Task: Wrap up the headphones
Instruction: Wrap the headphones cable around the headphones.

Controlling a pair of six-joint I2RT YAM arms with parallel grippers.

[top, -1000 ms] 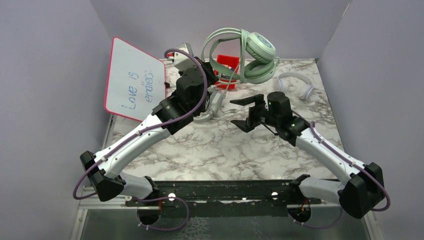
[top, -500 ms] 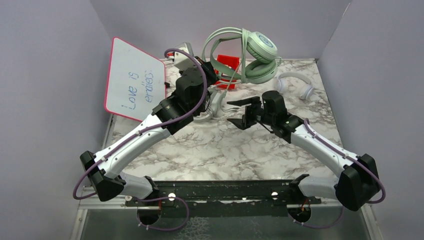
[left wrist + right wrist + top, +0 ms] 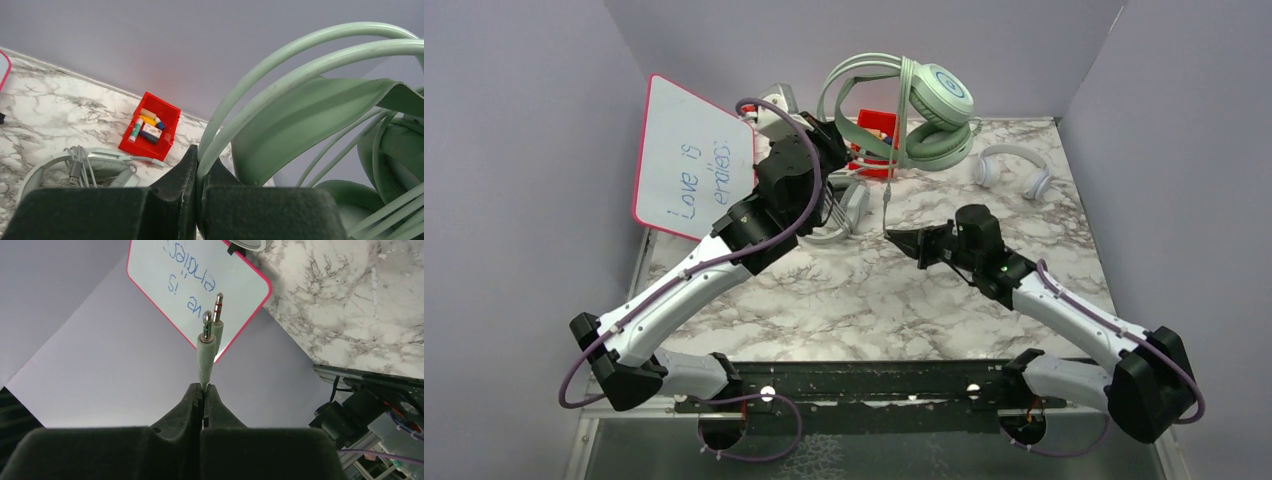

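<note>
**Ana:** From above, your left gripper (image 3: 832, 138) is pinched tight on the band of the green headphones (image 3: 934, 105). It holds them up in the air at the top middle of the picture.

**Ben:** Your right gripper (image 3: 896, 237), in the middle, is closed on the end of their thin cable (image 3: 886, 190). The cable hangs straight down to it. The grey-white headphones (image 3: 852, 203) lie on the table (image 3: 824, 300) under your left arm. The small white headphones (image 3: 1014, 168) lie at the upper right.

**Ana:** Now your left wrist view. The two fingers (image 3: 170, 190) squeeze the green band at the bottom middle. A red box (image 3: 150, 131) sits on the left, by the grey-white pair.

**Ben:** I think the band is stiff but springy, so it is a good place for you to hold. The ear cups look big and soft. Don't grab those.

**Ana:** In your right wrist view, the fingers (image 3: 182, 412) are shut together on the cable just under its two plugs (image 3: 207, 340). The plugs stick up in the middle, with the whiteboard (image 3: 200, 280) behind.

**Ben:** The cable looks light, thin and floppy. I think it can slip or tangle. Hold it near the plugs, like now, and wind it gently. If you pull hard, it may break.
</note>
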